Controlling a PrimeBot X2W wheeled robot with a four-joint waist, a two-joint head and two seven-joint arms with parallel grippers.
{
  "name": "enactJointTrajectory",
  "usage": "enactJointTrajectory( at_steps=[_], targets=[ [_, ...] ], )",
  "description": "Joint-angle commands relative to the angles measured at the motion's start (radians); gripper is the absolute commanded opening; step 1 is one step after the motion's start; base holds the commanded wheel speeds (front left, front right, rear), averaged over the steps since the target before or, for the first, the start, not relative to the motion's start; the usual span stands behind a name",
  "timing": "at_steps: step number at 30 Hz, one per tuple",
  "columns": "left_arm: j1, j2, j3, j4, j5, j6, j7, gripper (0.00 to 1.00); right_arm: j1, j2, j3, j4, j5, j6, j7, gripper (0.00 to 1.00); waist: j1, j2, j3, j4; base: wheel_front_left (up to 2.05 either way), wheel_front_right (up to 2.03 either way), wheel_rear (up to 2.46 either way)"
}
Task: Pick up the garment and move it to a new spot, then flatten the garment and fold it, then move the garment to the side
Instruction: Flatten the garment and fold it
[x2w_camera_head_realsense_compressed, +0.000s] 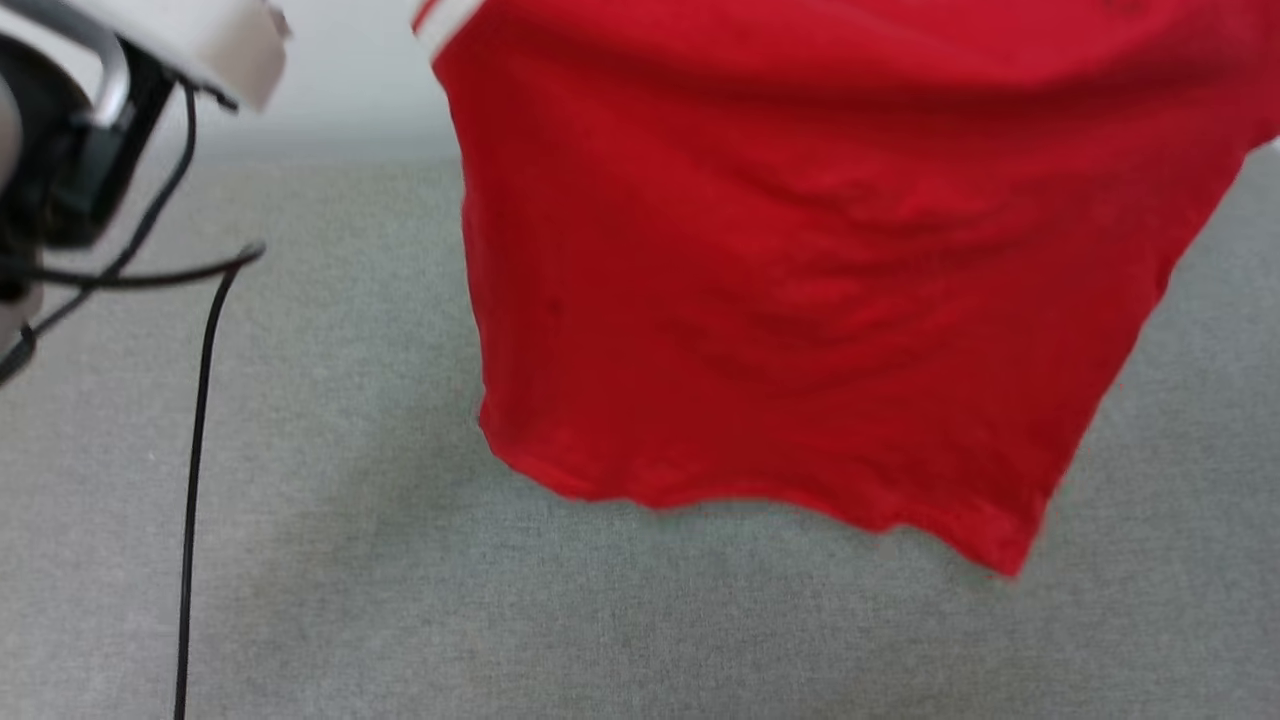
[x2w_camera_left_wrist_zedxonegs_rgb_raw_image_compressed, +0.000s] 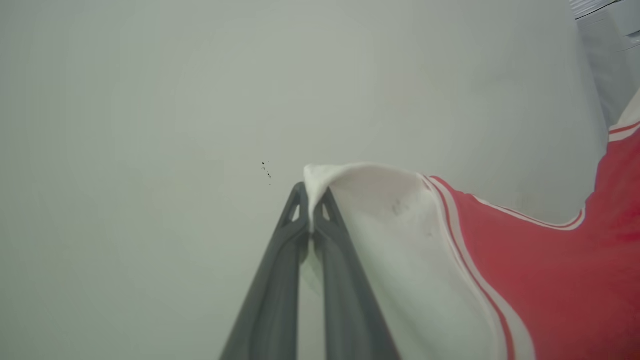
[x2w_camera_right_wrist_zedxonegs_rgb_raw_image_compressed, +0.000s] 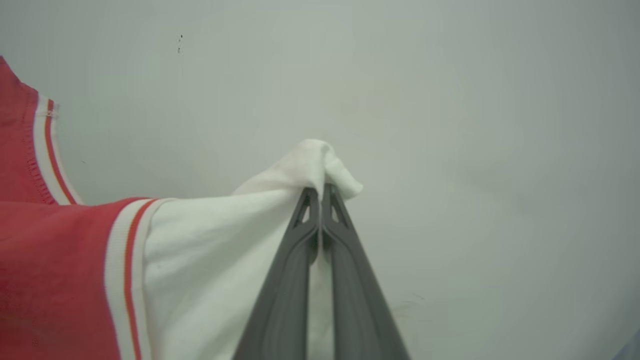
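Observation:
The garment (x2w_camera_head_realsense_compressed: 800, 280), a red jersey with white sleeves, hangs spread in the air above the grey surface, its hem loose at the bottom. In the left wrist view my left gripper (x2w_camera_left_wrist_zedxonegs_rgb_raw_image_compressed: 311, 200) is shut on the tip of one white sleeve (x2w_camera_left_wrist_zedxonegs_rgb_raw_image_compressed: 390, 235), with red body and striped trim running off to the right. In the right wrist view my right gripper (x2w_camera_right_wrist_zedxonegs_rgb_raw_image_compressed: 320, 192) is shut on the bunched end of the other white sleeve (x2w_camera_right_wrist_zedxonegs_rgb_raw_image_compressed: 220, 245), red fabric to its left. Any lettering on the front is hidden from me.
A grey fabric-covered surface (x2w_camera_head_realsense_compressed: 400, 600) lies below the shirt. My left arm's pale casing (x2w_camera_head_realsense_compressed: 200, 45) with black cables (x2w_camera_head_realsense_compressed: 195, 450) hanging down fills the upper left of the head view. A plain pale wall (x2w_camera_left_wrist_zedxonegs_rgb_raw_image_compressed: 150, 125) is behind both grippers.

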Motion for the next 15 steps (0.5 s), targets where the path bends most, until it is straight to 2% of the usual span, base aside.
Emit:
enactJointTrajectory(
  at_steps=[1,8,15],
  targets=[
    [-0.023,-0.009,0.01,0.022,0.0,-0.004,-0.007,0.0,-0.035,0.003,0.011,0.015,0.011,-0.001,0.003,0.0,0.0001,0.0,0.037,0.003,0.0,0.0,0.0],
    [-0.135,-0.084,0.024,0.186,0.022,-0.038,-0.037,0.0,-0.246,0.025,0.103,0.157,-0.012,-0.001,-0.008,0.0,0.0001,0.0,0.16,0.007,0.0,0.0,0.0],
    [-0.302,-0.175,0.028,0.404,0.078,-0.074,-0.092,0.0,-0.529,0.08,0.177,0.373,-0.072,-0.001,-0.047,0.0,0.0001,0.0,0.278,0.016,0.0,0.0,0.0]
  ],
)
